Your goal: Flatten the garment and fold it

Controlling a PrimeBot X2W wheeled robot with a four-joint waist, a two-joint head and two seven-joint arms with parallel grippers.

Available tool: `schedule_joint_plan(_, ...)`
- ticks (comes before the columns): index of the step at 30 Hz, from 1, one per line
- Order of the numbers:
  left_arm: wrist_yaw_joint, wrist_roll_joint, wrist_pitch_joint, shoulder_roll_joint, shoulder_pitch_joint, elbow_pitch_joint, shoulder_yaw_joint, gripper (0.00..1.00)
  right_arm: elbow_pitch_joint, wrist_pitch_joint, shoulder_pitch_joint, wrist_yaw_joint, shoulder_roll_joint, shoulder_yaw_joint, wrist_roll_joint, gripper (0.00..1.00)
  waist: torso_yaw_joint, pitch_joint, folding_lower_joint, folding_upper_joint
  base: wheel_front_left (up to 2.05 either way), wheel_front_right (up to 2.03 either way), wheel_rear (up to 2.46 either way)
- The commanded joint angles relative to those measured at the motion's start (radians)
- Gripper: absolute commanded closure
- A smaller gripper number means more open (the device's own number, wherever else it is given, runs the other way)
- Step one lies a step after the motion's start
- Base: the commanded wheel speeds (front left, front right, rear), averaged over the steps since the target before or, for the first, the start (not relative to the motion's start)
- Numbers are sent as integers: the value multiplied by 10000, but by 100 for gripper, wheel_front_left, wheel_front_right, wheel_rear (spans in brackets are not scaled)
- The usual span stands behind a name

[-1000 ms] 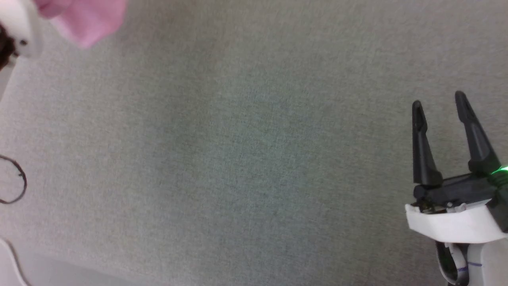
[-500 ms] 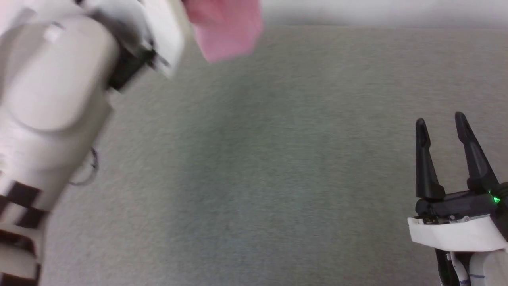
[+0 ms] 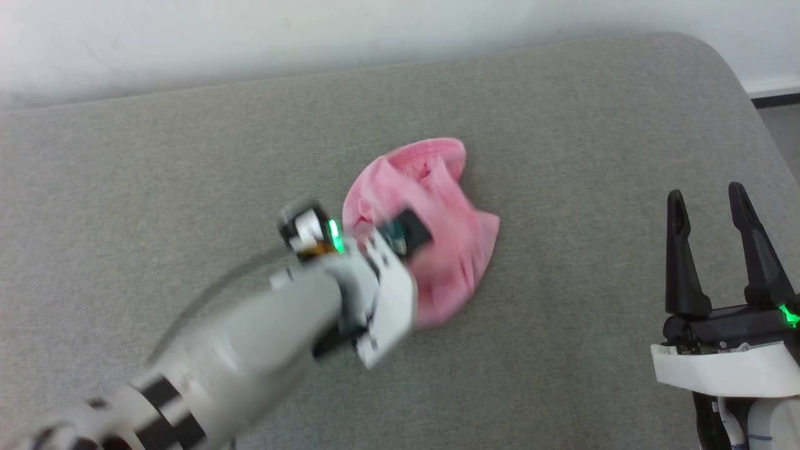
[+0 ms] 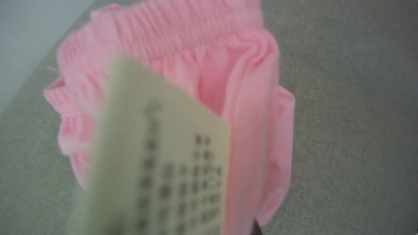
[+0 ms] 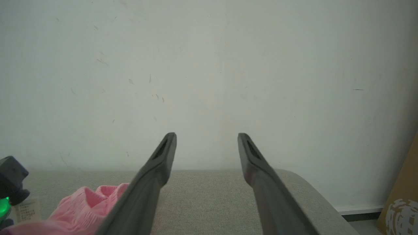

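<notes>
Across most of the head view spread a grey fabric-covered surface (image 3: 187, 156), its far right corner rounded, with a pale wall (image 3: 250, 31) along the top edge of the frame. In the right wrist view the wall (image 5: 209, 65) took up the upper two thirds, and the edge of a brown cardboard box (image 5: 403, 192) showed at the lower right.

Just right of centre in the head view lay the garment (image 3: 450, 206), a crumpled pink heap on the grey surface, with its gathered waistband (image 3: 431, 150) uppermost in the frame. The pale left arm reached in blurred from the lower left, and the left gripper (image 3: 406, 240) sat down on the heap's left side. Its fingers were buried in the cloth and looked closed on a bunch of it. In the left wrist view the garment (image 4: 248, 98) crowded the lens, with the ribbed waistband (image 4: 183, 26) at the top.

At the lower right of the head view stood the right gripper (image 3: 706, 194), well apart from the garment. Its two dark fingers pointed up the frame, spread wide and empty. In its own wrist view the right gripper (image 5: 206, 135) showed the same wide gap.

A small white printed care label (image 4: 169, 156) hung blurred at lower centre of the left wrist view.
</notes>
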State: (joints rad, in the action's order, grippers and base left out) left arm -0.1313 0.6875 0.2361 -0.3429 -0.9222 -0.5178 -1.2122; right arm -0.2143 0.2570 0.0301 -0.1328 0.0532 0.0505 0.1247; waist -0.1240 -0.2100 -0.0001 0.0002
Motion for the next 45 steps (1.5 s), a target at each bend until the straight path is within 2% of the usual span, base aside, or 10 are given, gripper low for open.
schedule_joint_plan(1,6,68,-24,71,301,-94,-149,100,-3,47,-72,21,-29,-15,63,0,-121,-27,1,-2,0,0,0)
schedule_joint_plan(10,6,110,363,681,1477,-333,-673,100,97,47,-85,21,-29,95,-47,0,269,119,1,-2,0,0,0)
schedule_joint_plan(12,6,44,-194,734,1307,-358,-640,0,125,47,-145,21,-29,120,-91,0,409,267,1,-2,0,0,0)
schedule_joint_plan(18,452,-189,-2267,867,949,223,108,0,182,47,-486,21,-29,282,-139,0,805,810,1,-2,0,0,0)
schedule_joint_plan(22,1115,-138,-3568,694,1056,1210,871,0,197,47,-691,21,-29,317,-153,0,1038,1063,1,-2,0,0,0)
schedule_joint_plan(26,2170,-327,-4645,337,1327,1909,1718,0,203,47,-790,21,-29,278,-152,0,1205,1187,1,-2,0,0,0)
schedule_joint_plan(31,3421,-612,-4963,-33,2212,2535,2976,0,179,47,-837,21,-30,238,-155,0,1308,1228,1,-2,0,0,0)
schedule_joint_plan(38,4946,-2321,-4976,-317,4340,3932,5707,0,151,47,-819,21,-30,216,-185,0,1346,1145,1,-2,0,0,0)
schedule_joint_plan(42,5249,-3087,-4977,-109,5705,4344,7007,0,197,47,-832,21,-30,174,-222,0,1325,1171,1,-2,0,0,0)
schedule_joint_plan(45,5068,-3674,-4977,143,6610,4704,7777,0,237,47,-860,21,-30,175,-246,0,1304,1212,1,-2,0,0,0)
